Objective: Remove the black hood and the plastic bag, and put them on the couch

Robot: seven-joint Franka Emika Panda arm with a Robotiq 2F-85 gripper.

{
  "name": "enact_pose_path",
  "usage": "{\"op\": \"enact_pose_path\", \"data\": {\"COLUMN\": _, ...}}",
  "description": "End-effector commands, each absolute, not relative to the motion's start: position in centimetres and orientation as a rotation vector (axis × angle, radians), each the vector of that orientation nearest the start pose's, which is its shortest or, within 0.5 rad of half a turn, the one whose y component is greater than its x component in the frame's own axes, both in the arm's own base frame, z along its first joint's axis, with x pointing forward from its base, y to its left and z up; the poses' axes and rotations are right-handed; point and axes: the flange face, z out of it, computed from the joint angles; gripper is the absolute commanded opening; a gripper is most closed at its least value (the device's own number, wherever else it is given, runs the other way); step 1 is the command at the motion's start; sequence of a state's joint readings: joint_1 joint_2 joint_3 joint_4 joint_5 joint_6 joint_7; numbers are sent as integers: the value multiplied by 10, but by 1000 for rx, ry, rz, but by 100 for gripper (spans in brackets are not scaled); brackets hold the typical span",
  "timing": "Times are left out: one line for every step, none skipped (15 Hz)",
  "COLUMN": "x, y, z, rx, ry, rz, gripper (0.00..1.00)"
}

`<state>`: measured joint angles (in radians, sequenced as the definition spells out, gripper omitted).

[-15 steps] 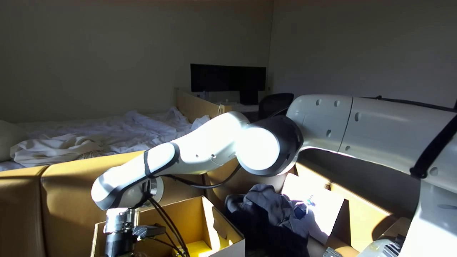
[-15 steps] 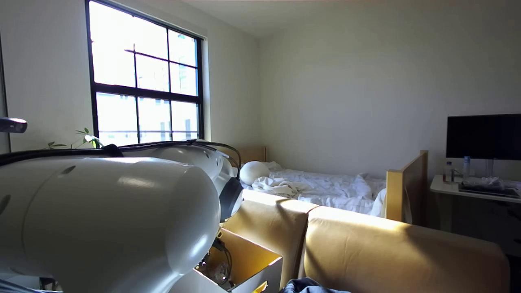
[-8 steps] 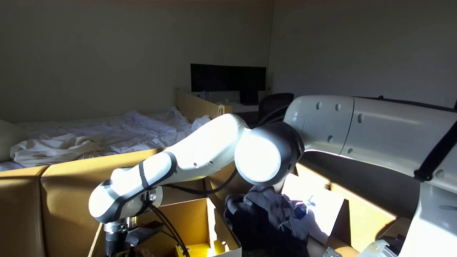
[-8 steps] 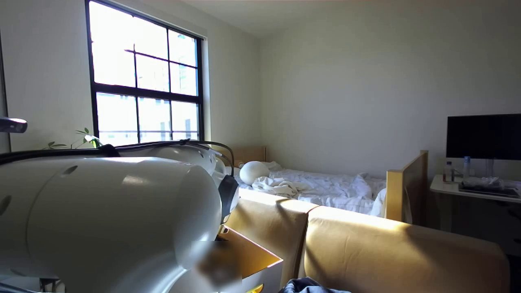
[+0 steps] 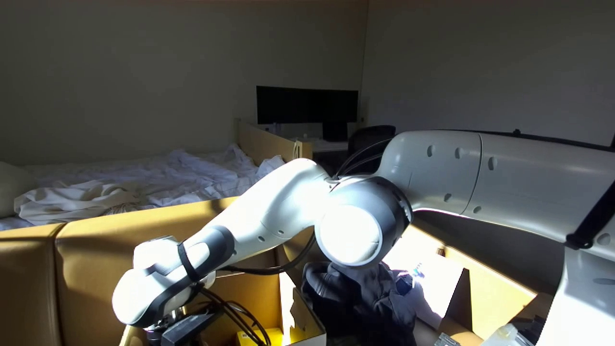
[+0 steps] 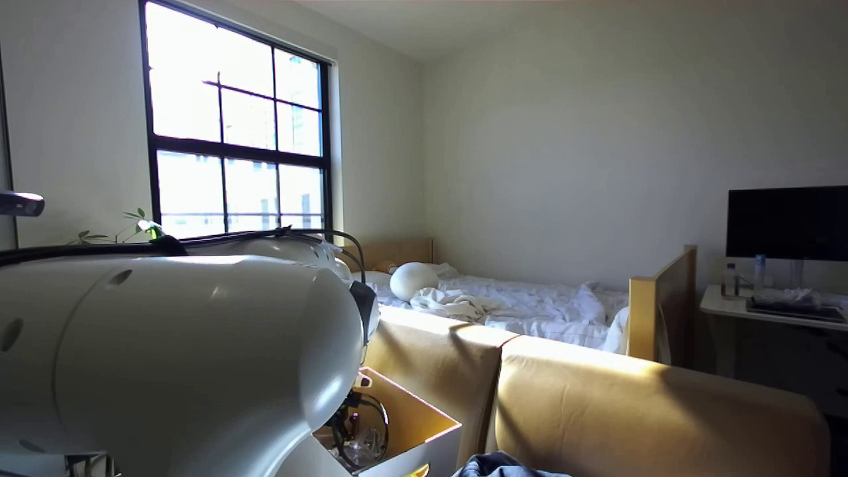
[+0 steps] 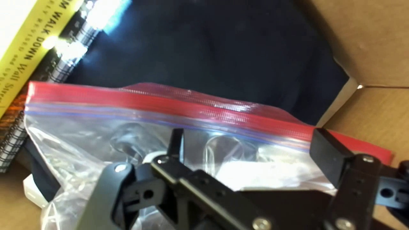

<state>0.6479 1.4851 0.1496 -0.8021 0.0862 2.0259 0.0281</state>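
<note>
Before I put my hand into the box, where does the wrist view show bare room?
The freest patch is black fabric, bordered by the spiral notebook, the red-edged zip bag and the cardboard walls. Crowded: beside the notebook, with the Walk Down Wall Street book, and across the bag, partly hidden behind the open gripper.

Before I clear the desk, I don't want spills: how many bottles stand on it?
2. In an exterior view, the left bottle stands near the left end of the desk, the right bottle beside it. More may be hidden or out of frame.
</note>
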Motion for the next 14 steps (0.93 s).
{"op": "enact_pose_path", "data": {"x": 530, "y": 491, "z": -34, "rx": -2931, "ry": -819, "rz": 522, "gripper": 100}}
{"op": "enact_pose_path", "data": {"x": 529, "y": 490, "z": -35, "rx": -2939, "ry": -808, "rz": 528, "gripper": 100}}
{"op": "enact_pose_path", "data": {"x": 528, "y": 490, "z": -35, "rx": -2943, "ry": -796, "rz": 542, "gripper": 100}}
{"op": "enact_pose_path", "data": {"x": 526, "y": 489, "z": -35, "rx": -2945, "ry": -783, "rz": 570, "gripper": 100}}
{"op": "enact_pose_path", "data": {"x": 523, "y": 489, "z": -35, "rx": -2933, "ry": -772, "rz": 616, "gripper": 100}}
{"op": "enact_pose_path", "data": {"x": 519, "y": 487, "z": -35, "rx": -2919, "ry": -768, "rz": 681, "gripper": 100}}
{"op": "enact_pose_path", "data": {"x": 515, "y": 486, "z": -36, "rx": -2918, "ry": -760, "rz": 727, "gripper": 100}}
{"op": "enact_pose_path", "data": {"x": 510, "y": 484, "z": -36, "rx": -2912, "ry": -752, "rz": 792, "gripper": 100}}
{"op": "enact_pose_path", "data": {"x": 507, "y": 483, "z": -35, "rx": -2911, "ry": -737, "rz": 841, "gripper": 100}}
{"op": "enact_pose_path", "data": {"x": 503, "y": 482, "z": -36, "rx": -2900, "ry": -741, "rz": 876, "gripper": 100}}
{"op": "enact_pose_path", "data": {"x": 501, "y": 482, "z": -35, "rx": -2896, "ry": -741, "rz": 905, "gripper": 100}}
{"op": "enact_pose_path", "data": {"x": 499, "y": 481, "z": -35, "rx": -2892, "ry": -752, "rz": 923, "gripper": 100}}
{"op": "enact_pose_path", "data": {"x": 499, "y": 481, "z": -35, "rx": -2896, "ry": -756, "rz": 933, "gripper": 100}}
{"op": "enact_pose_path", "data": {"x": 498, "y": 481, "z": -35, "rx": -2892, "ry": -766, "rz": 932, "gripper": 100}}
